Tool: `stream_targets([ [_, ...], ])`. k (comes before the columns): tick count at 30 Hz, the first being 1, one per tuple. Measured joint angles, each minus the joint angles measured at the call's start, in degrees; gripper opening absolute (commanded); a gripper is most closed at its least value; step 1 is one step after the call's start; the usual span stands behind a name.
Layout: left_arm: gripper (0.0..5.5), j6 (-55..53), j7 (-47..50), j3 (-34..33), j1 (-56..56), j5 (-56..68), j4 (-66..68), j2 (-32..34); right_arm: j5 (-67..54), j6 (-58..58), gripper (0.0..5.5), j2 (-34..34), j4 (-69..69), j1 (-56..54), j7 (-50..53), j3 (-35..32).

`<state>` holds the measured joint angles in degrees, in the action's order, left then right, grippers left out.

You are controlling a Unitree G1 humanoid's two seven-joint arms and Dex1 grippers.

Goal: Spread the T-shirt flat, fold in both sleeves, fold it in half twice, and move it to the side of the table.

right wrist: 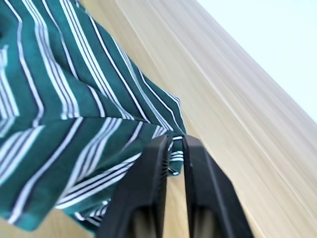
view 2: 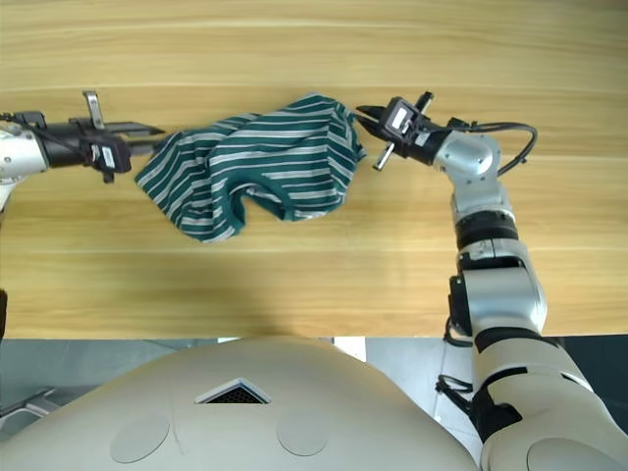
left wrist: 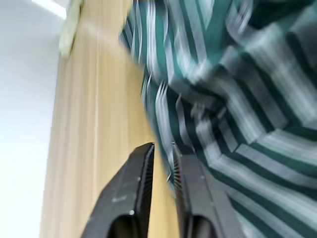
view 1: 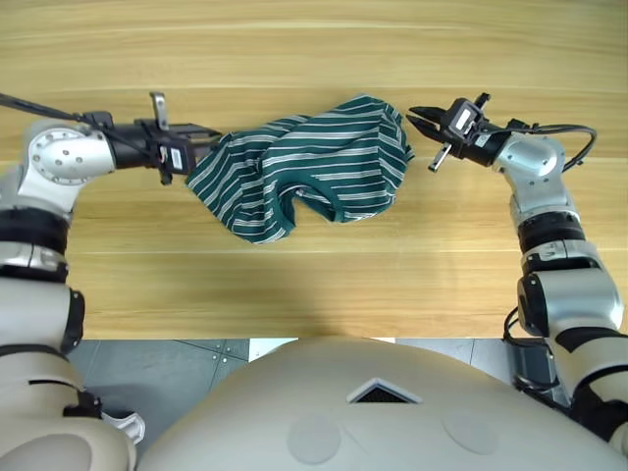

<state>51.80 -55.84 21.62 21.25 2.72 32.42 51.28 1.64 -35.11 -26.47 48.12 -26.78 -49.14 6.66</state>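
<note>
t-shirt [view 1: 314, 167] bunched on worktop [view 1: 314, 285], left claw [view 1: 208, 130] and right claw [view 1: 417, 120] near its opposite edges; spreading unfinished, folds pending.

I see left gripper [left wrist: 162, 147] low over wooden table [left wrist: 94, 124]; black fingers [left wrist: 141, 173] nearly together, thin slit between; edge of green striped T-shirt [left wrist: 237, 99] beneath tips; cloth rumpled, blurred; rest I can't tell.

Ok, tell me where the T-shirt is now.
In the left eye view, the T-shirt sits bunched centrally, between the left gripper and the right gripper, each near an edge.
</note>
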Motion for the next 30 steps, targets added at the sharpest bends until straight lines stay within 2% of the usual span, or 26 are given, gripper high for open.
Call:
stream_targets([
  [3,1.73,-5.32,-9.28,2.37,-9.24,15.50,-15.95,1.36,-4.66,1.31,1.59,-0.15,-9.35,4.82,-5.91,0.52],
  [7,2.44,-11.36,-13.99,2.66,-14.82,21.19,-23.69,0.66,-8.02,5.41,2.36,-0.70,-19.18,9.98,-11.31,2.43],
  [11,3.05,-12.63,-12.20,2.60,-15.64,12.68,-21.27,-3.23,-6.44,7.48,2.93,-2.22,-22.87,14.92,-15.01,6.89],
  [16,3.86,-10.82,-3.89,2.48,-13.85,-5.00,-14.00,-7.08,-0.63,7.09,2.93,-4.03,-22.77,17.34,-14.61,10.54],
  [20,4.58,-7.70,1.78,2.43,-12.03,-11.61,-11.45,-8.29,0.43,5.81,2.93,-4.26,-22.70,17.26,-13.17,11.94],
  [27,4.58,-5.01,3.65,3.13,-10.99,-14.44,-10.27,-7.77,2.07,4.70,2.93,-4.23,-21.26,15.72,-9.87,13.83],
  [30,4.05,-4.54,3.79,3.64,-11.01,-14.92,-10.33,-6.69,2.50,4.68,2.93,-3.74,-20.31,15.02,-8.24,14.59],
])
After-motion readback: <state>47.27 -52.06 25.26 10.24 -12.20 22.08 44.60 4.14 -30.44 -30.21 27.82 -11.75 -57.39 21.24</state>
